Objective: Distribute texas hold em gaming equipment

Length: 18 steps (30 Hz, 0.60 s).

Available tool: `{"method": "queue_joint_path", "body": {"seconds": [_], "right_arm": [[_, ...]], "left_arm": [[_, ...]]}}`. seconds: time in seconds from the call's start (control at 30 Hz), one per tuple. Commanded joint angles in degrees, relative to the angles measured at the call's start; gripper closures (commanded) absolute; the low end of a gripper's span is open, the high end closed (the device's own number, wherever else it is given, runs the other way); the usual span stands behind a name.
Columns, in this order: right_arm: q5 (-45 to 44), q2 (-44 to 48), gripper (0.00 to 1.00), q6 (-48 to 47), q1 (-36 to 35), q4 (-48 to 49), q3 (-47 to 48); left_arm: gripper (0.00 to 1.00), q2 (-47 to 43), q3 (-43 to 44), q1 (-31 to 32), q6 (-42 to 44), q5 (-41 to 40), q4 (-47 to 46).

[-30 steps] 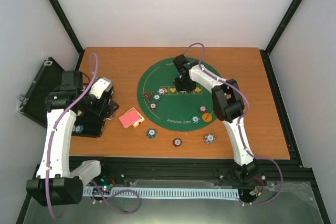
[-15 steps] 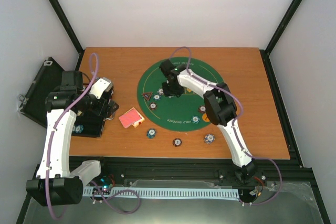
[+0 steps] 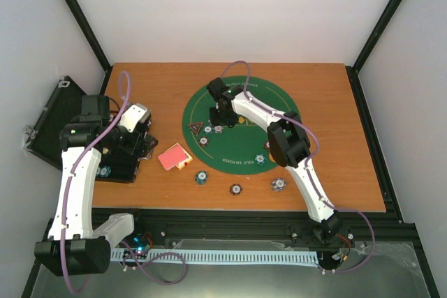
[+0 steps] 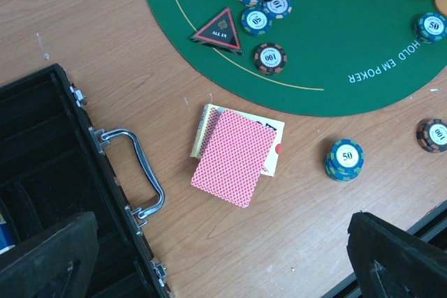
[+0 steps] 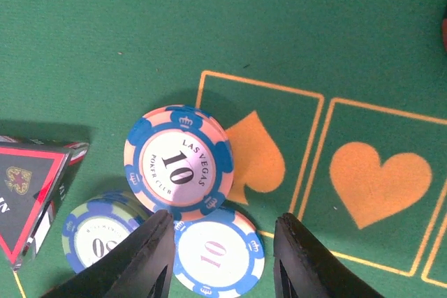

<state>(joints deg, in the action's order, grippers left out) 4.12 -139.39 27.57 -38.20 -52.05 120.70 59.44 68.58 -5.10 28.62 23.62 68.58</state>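
Well, off the green felt mat (image 3: pixel 198 106) the card deck (image 4: pixel 234 158) is faced by the empty, spread left gripper (image 4: pixel 223 263). On the mat, the right gripper (image 5: pixel 220 259) is spread astride overlapping 10 chips (image 5: pixel 178 164) beside the triangle marker (image 5: pixel 28 193). A straight vertical move is probably wanted so neighbours aren't nudged.

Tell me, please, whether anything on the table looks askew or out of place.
The red-backed playing cards on the wooden table are untidy: the top card is turned against the white-faced ones beneath. On the round green felt mat, one blue-and-pink striped chip marked 10 lies overlapping two others.
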Motion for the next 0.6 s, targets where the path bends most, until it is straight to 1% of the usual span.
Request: {"method": "queue_joint_path", "body": {"seconds": [0.0,0.1,0.2,0.3,0.43,0.57], "right_arm": [[-1.1,4.0,0.60,-0.4,0.1,-2.0,0.6],[-4.0,8.8,0.57,-1.8,0.5,-3.2,-2.8],[-7.6,17.0,0.47,-2.3,0.8,-3.0,-11.1],[-10.3,29.1,0.38,-0.3,0.6,-1.1,-24.8],[-12.3,43.7,0.29,4.1,0.3,0.8,-45.4],[-11.7,55.0,0.28,8.7,-0.2,0.9,-59.8]], "left_arm": [[0.00,-0.8,0.0,-0.3,0.7,1.0,-0.2],[0.00,-0.9,0.2,-0.3,0.8,1.0,-0.1],[0.00,-0.7,0.4,-0.3,0.7,1.1,-0.1],[0.00,-0.5,0.3,-0.4,0.4,1.7,-0.3],[0.00,-0.3,-0.2,-0.3,0.1,2.5,-0.6],[0.00,-0.3,0.0,-0.3,0.2,2.6,-0.6]]}}
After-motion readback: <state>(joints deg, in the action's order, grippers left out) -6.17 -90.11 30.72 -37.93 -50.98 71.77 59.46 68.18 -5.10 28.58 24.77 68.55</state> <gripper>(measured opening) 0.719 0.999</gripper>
